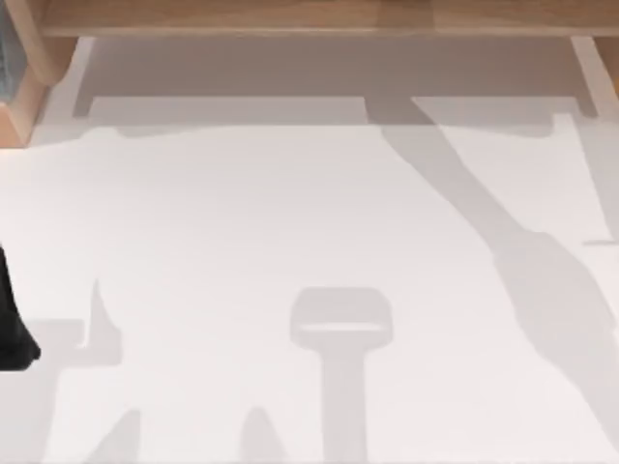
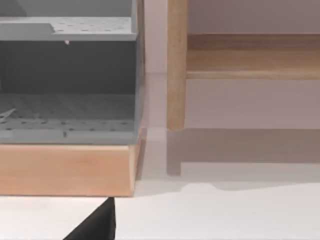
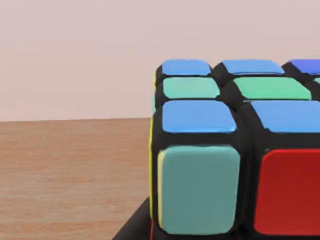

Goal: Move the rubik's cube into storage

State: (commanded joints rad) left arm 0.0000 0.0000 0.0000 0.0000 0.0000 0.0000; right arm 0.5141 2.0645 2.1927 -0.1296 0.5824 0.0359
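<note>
Rubik's cube (image 3: 225,155) close up in right wrist view, above wooden surface (image 3: 70,175), dark part just beneath it; right jaws' state: cannot tell. Judged step: carrying cube toward storage. Left arm (image 1: 12,329) parked at tabletop's (image 1: 290,222) left edge, facing grey shelf unit (image 2: 67,80); its jaws: cannot tell. Next: set cube down inside storage, release.

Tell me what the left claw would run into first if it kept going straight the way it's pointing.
Probably the grey shelf unit on its wooden base, which sits dead ahead in the left wrist view. Only bare white table lies before it, though depth is hard to judge.
</note>
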